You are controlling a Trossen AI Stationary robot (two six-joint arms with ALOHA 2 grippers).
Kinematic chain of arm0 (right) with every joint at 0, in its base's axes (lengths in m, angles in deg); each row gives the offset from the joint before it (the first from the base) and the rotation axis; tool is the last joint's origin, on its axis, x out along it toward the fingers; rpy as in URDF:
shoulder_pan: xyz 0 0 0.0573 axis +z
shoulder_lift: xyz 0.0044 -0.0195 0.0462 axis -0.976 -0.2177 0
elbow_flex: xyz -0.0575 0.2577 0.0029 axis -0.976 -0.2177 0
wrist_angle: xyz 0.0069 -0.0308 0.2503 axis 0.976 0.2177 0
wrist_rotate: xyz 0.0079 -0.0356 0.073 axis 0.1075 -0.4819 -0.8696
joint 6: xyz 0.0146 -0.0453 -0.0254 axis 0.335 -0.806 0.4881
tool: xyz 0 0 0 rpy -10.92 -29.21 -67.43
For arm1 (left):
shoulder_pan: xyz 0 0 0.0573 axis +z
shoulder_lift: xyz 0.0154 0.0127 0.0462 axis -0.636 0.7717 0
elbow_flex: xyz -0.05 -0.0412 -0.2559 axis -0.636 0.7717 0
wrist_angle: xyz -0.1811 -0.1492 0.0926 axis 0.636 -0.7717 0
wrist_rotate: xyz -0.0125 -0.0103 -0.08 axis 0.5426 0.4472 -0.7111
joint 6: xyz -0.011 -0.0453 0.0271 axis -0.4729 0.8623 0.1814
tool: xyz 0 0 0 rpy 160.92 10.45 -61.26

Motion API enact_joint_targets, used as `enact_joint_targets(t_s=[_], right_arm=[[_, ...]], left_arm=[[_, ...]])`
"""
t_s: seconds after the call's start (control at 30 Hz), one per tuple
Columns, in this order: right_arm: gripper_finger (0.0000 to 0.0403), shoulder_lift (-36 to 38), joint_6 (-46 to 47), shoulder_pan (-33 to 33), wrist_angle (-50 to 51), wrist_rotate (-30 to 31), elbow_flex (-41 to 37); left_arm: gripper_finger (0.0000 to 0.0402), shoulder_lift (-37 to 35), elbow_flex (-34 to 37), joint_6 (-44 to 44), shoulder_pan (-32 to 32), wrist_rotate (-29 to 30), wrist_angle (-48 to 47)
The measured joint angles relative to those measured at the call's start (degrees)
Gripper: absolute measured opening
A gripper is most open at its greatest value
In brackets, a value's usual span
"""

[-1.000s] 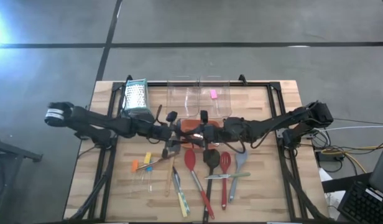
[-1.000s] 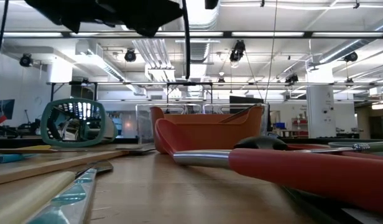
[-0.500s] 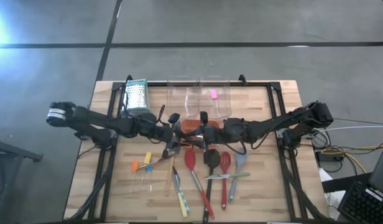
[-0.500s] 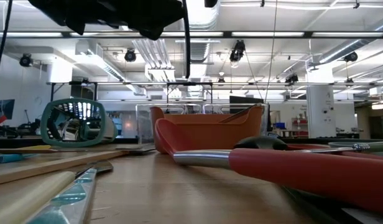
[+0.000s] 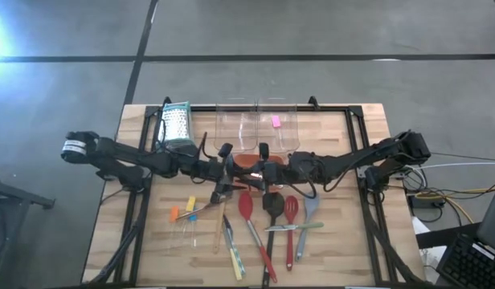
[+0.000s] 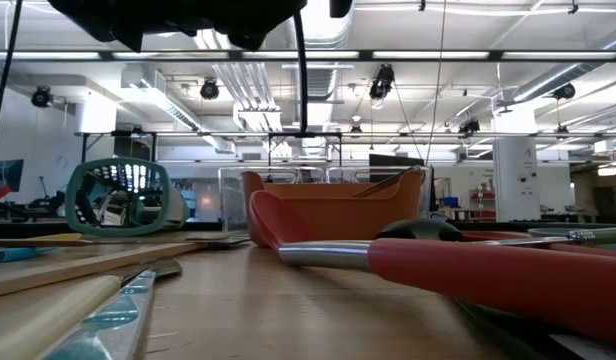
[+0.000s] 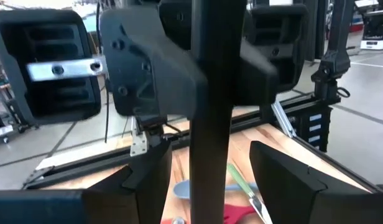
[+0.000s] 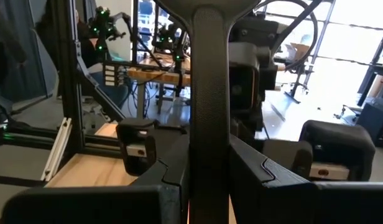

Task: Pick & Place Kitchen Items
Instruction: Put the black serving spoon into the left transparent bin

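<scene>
A black utensil handle [image 7: 210, 93] stands upright between both grippers, above the orange tray [image 5: 244, 160] at the table's middle. My right gripper [image 8: 209, 171], reaching in level from the right [image 5: 265, 170], is shut on it. My left gripper [image 7: 210, 183], level from the left [image 5: 234, 171], is open. Its fingers stand on either side of the handle with a gap on each side. The utensil's lower end is hidden. Red, black and grey spoons and spatulas [image 5: 273, 210] lie flat on the near half of the table. My right gripper pinches the black handle [image 8: 209, 134] between its two fingers [image 8: 176, 167], some way below the handle's rounded top end [image 8: 209, 18]. The fingers come level from the table's right side and lie across the handle. The handle stands upright; what is below the fingers is hidden.
A metal grater [image 5: 175, 125] and clear tubs [image 5: 255, 128], one with a pink piece [image 5: 276, 121], stand along the far edge. A thin green-handled knife lies right of the middle, across the red slotted spoon, and small orange, yellow and blue pieces [image 5: 183, 211] lie near left. The red spoon lies across the middle and right of the low view's lower part.
My left hand has tipped up a little in place: in the low view its dark underside has drawn up toward the picture's top. My right arm and the things on the table have kept still.
</scene>
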Motion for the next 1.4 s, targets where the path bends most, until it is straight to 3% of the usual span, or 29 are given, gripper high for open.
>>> enact_joint_targets(t_s=[0.4, 0.73, 0.9, 1.07, 1.4], right_arm=[[0.0063, -0.02, 0.2, 0.0, -5.52, -0.02, -2.06], [0.0063, -0.03, -0.02, 0.0, -8.41, -0.07, -3.37], [0.0063, -0.02, 0.0, 0.0, -8.04, -0.04, -3.5], [0.0063, -0.02, -0.41, 0.15, -7.6, -0.07, -3.67], [0.0063, -0.03, -0.34, 0.23, -6.73, -0.11, -3.61]], left_arm=[[0.0222, 0.23, 0.02, -0.16, 0.05, 3.1, 2.03], [0.0214, 5.75, -1.03, -0.66, 0.04, 3.1, 8.46], [0.0168, 7.3, -2.87, -1.67, 0.0, 3.06, 7.53], [0.0078, 5.72, -3.48, -2.15, -0.03, 2.78, 3.54], [0.0074, 4.37, -3.62, -2.26, 0.08, 2.91, 0.62]])
